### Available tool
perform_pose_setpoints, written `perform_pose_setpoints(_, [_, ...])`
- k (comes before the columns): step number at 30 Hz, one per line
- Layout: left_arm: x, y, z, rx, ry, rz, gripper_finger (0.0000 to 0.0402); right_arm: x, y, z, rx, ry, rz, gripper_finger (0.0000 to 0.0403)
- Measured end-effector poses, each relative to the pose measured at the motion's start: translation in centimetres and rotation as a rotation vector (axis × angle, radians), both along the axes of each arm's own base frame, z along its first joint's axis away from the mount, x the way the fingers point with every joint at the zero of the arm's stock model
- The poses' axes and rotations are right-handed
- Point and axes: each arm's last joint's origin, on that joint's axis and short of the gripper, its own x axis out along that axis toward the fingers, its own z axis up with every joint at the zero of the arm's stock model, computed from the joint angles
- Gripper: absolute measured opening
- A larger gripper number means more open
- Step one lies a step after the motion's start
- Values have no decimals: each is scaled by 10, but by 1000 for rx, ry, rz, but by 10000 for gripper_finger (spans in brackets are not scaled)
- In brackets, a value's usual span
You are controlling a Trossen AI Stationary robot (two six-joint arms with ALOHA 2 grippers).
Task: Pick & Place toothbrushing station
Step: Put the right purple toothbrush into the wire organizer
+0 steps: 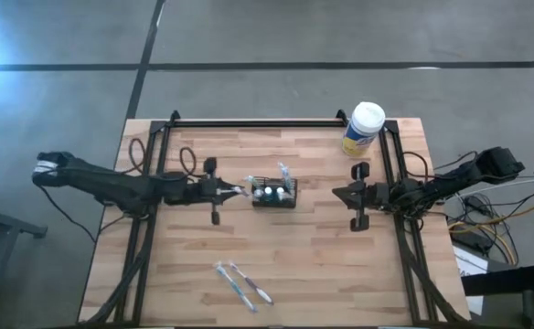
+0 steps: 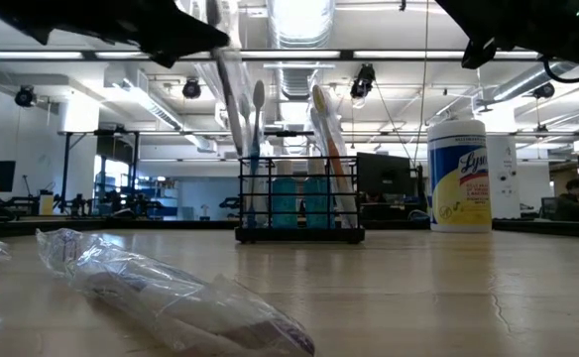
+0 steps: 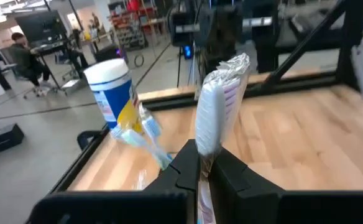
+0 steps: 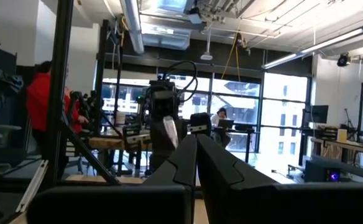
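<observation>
In left end effector [image 3: 201, 167]: wrapped toothbrush [image 3: 215, 102].

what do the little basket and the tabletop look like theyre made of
The basket looks like thin metal wire with a matt black coating: open grid walls let the blue items inside show through. The tabletop looks like light wood joined from narrow strips, butcher-block style, with a smooth, slightly glossy finish; whether solid or veneer is unclear.

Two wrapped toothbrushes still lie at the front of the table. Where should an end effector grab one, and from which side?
Take a wrapped toothbrush at mid-handle, coming straight down from above with the fingers across its width. Both lie flat and nearly touching, so pick the outer one first. The left end effector already holds a toothbrush; the right end effector is free.
</observation>
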Motion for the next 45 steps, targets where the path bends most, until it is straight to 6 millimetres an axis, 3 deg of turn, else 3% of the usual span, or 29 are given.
perform_pose_setpoints(11, [24, 9, 9, 49, 21, 47, 17, 0, 0, 0, -1, 2, 0, 8])
perform_pose_setpoints(35, [57, 16, -51, 4, 259, 65, 18, 0, 0, 0, -1, 2, 4, 8])
perform_pose_setpoints(45, [64, 17, -59, -27, 266, 81, 26, 0, 0, 0, -1, 2, 4, 8])
